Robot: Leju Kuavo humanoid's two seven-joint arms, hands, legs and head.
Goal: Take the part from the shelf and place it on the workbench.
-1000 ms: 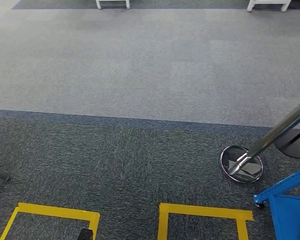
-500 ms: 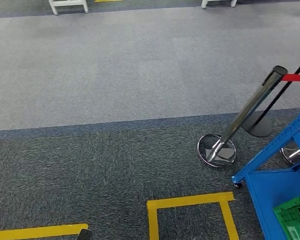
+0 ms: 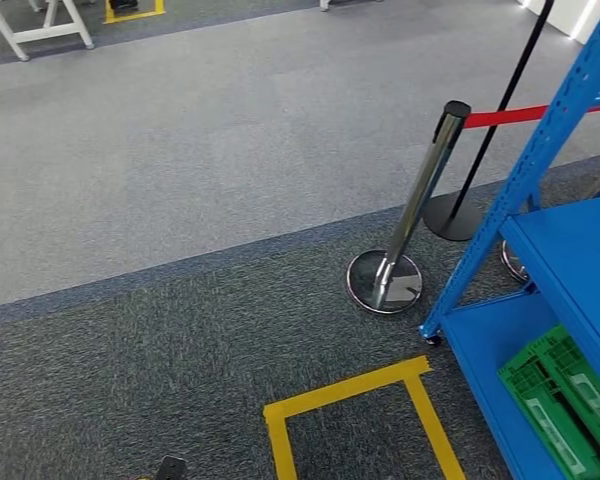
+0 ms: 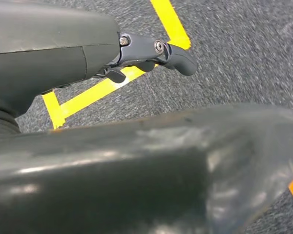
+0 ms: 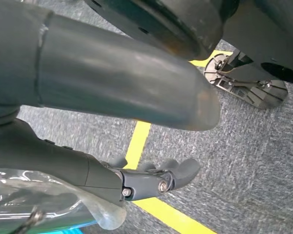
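A blue metal shelf [image 3: 572,250] stands at the right of the head view. A green slatted crate [image 3: 565,400] lies on its bottom board. I cannot make out the part itself. In the left wrist view my left hand [image 4: 82,58] hangs above grey carpet with its dark fingers [image 4: 156,48] stretched out and nothing in them. My right hand [image 5: 100,83] also hangs over the carpet, its fingers [image 5: 159,181] straight and holding nothing.
A chrome barrier post [image 3: 421,190] on a round base [image 3: 384,282] stands just left of the shelf, with a red belt [image 3: 523,113] running right. A black post's base [image 3: 449,216] sits behind it. A yellow tape square [image 3: 350,392] marks the carpet ahead. White table legs [image 3: 48,28] stand far left.
The camera has turned right: the barrier post and tape square slid left in the picture, and much more of the blue shelf and green crate has come into sight.
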